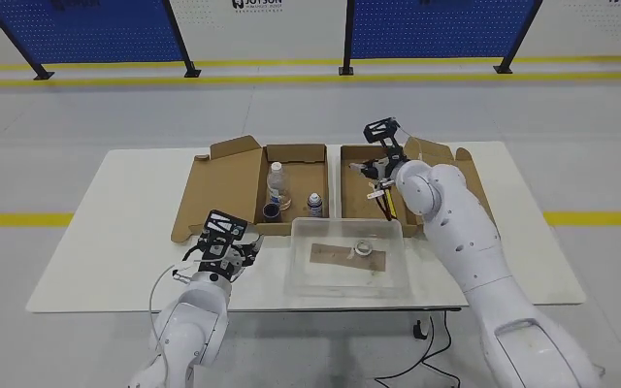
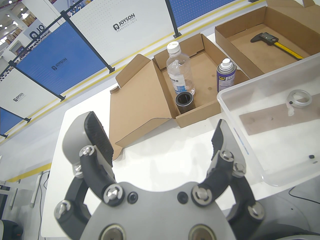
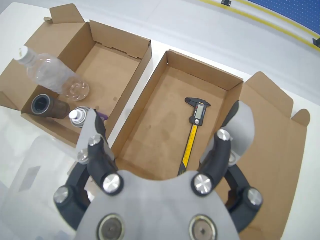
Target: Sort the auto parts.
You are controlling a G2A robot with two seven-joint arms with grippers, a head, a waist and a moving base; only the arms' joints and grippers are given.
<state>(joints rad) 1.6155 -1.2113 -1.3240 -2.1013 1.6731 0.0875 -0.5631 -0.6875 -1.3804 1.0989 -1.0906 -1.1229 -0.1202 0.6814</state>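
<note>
Left gripper (image 2: 157, 121), spread wide and empty, hovers over bare table (image 1: 126, 223) at the clear bin's (image 1: 294, 267) 9 o'clock. At 11, the left box (image 1: 230, 184) holds a water bottle (image 1: 277, 182), linear bearing (image 2: 184, 100) and spray can (image 2: 225, 74). The shaft collar (image 2: 299, 98) lies in the bin. It is likely the next pick, and taking it needs a drop inside the bin's walls. At 1, the right gripper (image 3: 165, 111), open and empty, hangs above the right box (image 3: 200, 69), which has free floor beside the caliper (image 3: 197, 112).

Metal ring (image 2: 300, 105) flat in clear bin (image 2: 275, 151); caliper (image 3: 197, 116) in right box (image 3: 155, 116).
</note>
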